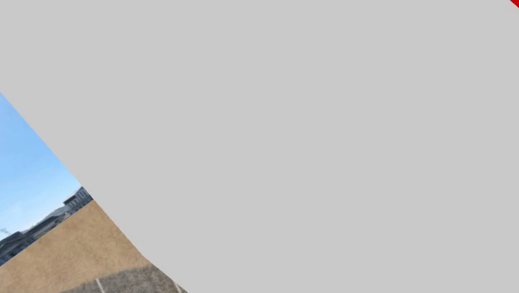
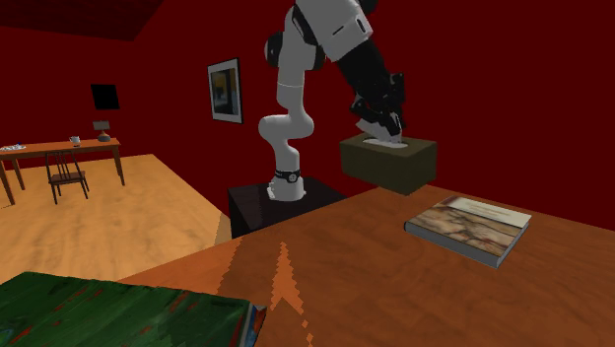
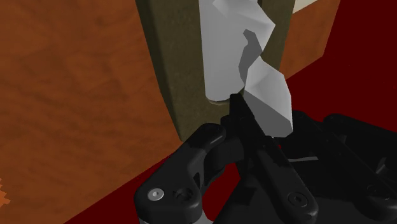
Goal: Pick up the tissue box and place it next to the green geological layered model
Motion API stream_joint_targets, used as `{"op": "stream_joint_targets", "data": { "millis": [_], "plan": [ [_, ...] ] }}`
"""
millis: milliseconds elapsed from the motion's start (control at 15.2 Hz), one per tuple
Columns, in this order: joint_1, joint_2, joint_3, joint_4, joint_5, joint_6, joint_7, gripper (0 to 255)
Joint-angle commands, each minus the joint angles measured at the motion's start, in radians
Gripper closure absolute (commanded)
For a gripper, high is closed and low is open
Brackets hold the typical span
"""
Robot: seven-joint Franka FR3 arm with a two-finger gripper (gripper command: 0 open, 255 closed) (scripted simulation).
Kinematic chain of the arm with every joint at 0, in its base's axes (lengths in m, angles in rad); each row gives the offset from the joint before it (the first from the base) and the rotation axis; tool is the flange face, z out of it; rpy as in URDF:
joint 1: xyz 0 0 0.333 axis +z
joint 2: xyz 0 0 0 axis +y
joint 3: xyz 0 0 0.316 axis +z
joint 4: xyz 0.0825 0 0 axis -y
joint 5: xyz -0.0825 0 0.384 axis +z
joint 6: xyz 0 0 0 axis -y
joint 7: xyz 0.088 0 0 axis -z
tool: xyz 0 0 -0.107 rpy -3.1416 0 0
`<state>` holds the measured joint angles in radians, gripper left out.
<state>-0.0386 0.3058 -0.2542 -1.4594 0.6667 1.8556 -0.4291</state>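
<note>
At the lower left of the second exterior view, nearest the camera, the green geological layered model (image 2: 118, 313) is lying on the wooden table (image 2: 345, 266), its dark green top streaked with red. Further back, right of centre, a book (image 2: 469, 228) is lying flat on the same table. Beyond it, near the table's far edge and well apart from the model, the tissue box (image 2: 389, 166) is being shown as an olive-brown block. Its lower left edge is being seen against what lies behind the table, so whether it is resting on the table cannot be told.

The gripper (image 2: 382, 126) is being pressed down onto the box's top, where a white tissue (image 3: 261, 83) is sticking out of the slot. In the wrist view the fingers (image 3: 236, 111) are being held clenched together into one narrow tip at the slot's end, touching the tissue, so the box itself is not being gripped there.

Behind the box, the white arm (image 2: 286, 108) is rising from its dark stand (image 2: 281, 209). Farther off, at the left, a chair (image 2: 65, 173) is standing at a second table (image 2: 59, 150) on a wooden floor (image 2: 128, 212), and a framed picture (image 2: 225, 91) is hanging on the red wall (image 2: 493, 79).

In the shoulder view a plain grey surface (image 1: 316, 141) is covering most of the frame, with blue sky (image 1: 25, 166) at its lower left.
</note>
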Motion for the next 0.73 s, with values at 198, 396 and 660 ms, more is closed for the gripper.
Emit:
{"op": "stream_joint_targets", "data": {
  "millis": [198,396,660],
  "plan": [
    [-0.006,0.001,-0.003,0.063,-0.009,-0.054,0.032,255],
    [-0.011,0.007,-0.004,0.109,-0.012,-0.089,0.053,255],
    [-0.034,-0.068,-0.025,0.014,-0.020,-0.098,0.000,255]
  ]
}}
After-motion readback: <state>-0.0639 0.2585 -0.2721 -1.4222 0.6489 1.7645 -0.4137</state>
